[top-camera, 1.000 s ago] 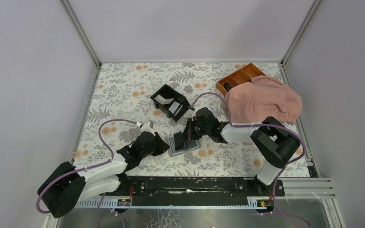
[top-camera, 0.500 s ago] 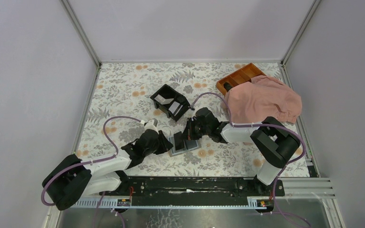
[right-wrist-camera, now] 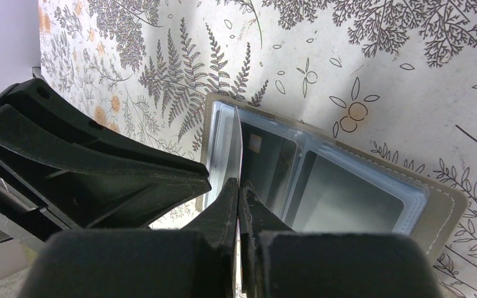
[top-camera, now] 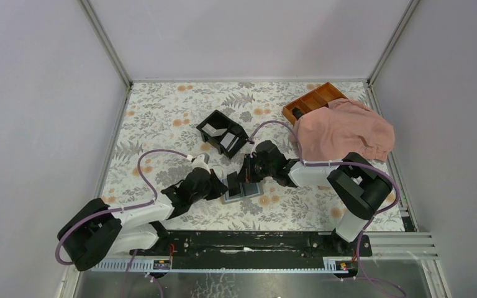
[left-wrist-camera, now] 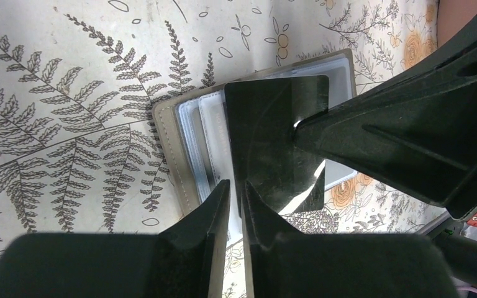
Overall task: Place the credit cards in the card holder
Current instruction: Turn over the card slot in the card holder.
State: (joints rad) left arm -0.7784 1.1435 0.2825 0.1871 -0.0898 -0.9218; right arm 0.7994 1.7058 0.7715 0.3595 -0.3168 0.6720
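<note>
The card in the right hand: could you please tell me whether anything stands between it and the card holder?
Nothing visible does. The right hand pinches the card on edge directly over the clear sleeves of the open card holder. The left hand is close beside the card, not beneath it.

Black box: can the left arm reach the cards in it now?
Probably yes: black box is open-topped, just beyond the left gripper, bare table between; right gripper is aside at the card holder.
</note>
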